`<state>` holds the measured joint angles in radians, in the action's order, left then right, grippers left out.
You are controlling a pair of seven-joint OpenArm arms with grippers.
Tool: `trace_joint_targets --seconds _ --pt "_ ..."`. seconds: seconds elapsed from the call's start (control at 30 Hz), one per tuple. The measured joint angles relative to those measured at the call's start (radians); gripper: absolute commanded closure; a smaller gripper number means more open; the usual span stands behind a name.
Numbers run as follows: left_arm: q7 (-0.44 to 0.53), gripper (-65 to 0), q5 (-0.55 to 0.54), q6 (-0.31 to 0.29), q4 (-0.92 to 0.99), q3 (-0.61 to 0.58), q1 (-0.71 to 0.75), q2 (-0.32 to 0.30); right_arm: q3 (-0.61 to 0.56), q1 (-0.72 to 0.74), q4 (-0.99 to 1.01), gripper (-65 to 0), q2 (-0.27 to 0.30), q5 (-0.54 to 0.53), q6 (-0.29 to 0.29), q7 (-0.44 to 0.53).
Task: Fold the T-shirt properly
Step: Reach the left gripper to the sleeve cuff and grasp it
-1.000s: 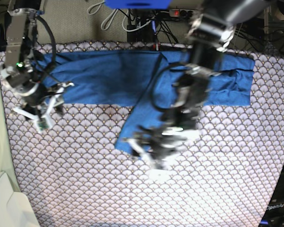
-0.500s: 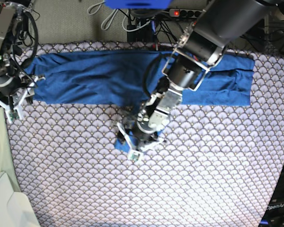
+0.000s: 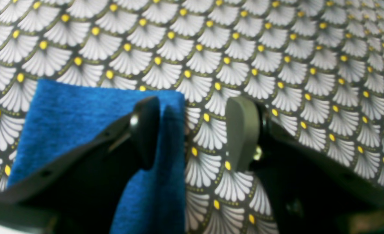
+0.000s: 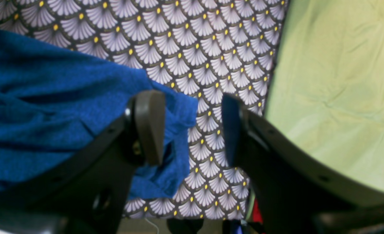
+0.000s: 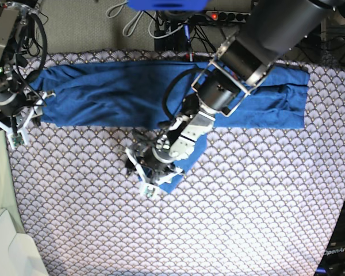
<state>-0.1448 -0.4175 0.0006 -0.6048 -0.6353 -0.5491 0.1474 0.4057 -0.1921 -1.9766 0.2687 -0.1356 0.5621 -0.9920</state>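
Little of the fold looks done, in our judgement: the T-shirt (image 5: 132, 95) lies as one long blue band across the far side of the worktop (image 5: 247, 201), with a sleeve or flap hanging out of the band toward the near side, and no neat stacked rectangle shows anywhere. We judge what is left as bringing in that stray flap, tucking the outer ends and then folding the body over. We see the left hand (image 5: 146, 169) low over the tip of that flap near the middle of the worktop; in its wrist view the fingers stand wide apart and hold nothing, one finger (image 3: 146, 130) sits over the blue cloth's corner (image 3: 113, 107), the other over bare patterned tablecloth (image 3: 276, 48), so the cloth edge runs between them. We cannot tell if the fingers touch the fabric. The right hand (image 5: 17, 123) is at the band's end by the worktop's edge, also wide and empty; its wrist view shows the rumpled blue end (image 4: 65, 104) under one finger (image 4: 149, 126), the other over tablecloth, and a pale green sheet (image 4: 335, 81) beyond the edge. Both hands sit right at cloth edges, neither gripping yet.
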Motion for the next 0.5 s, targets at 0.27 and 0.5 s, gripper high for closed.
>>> trace_joint_targets --seconds 0.27,0.5 --pt "0.000 -32.2 -0.013 -0.001 0.003 -0.010 0.000 -0.001 0.000 0.000 0.000 -29.5 0.000 0.000 0.000 0.000" --pt "0.023 -32.2 -0.007 -0.004 0.051 -0.009 0.000 0.000 0.000 0.000 0.000 -29.5 0.000 0.000 0.000 0.000"
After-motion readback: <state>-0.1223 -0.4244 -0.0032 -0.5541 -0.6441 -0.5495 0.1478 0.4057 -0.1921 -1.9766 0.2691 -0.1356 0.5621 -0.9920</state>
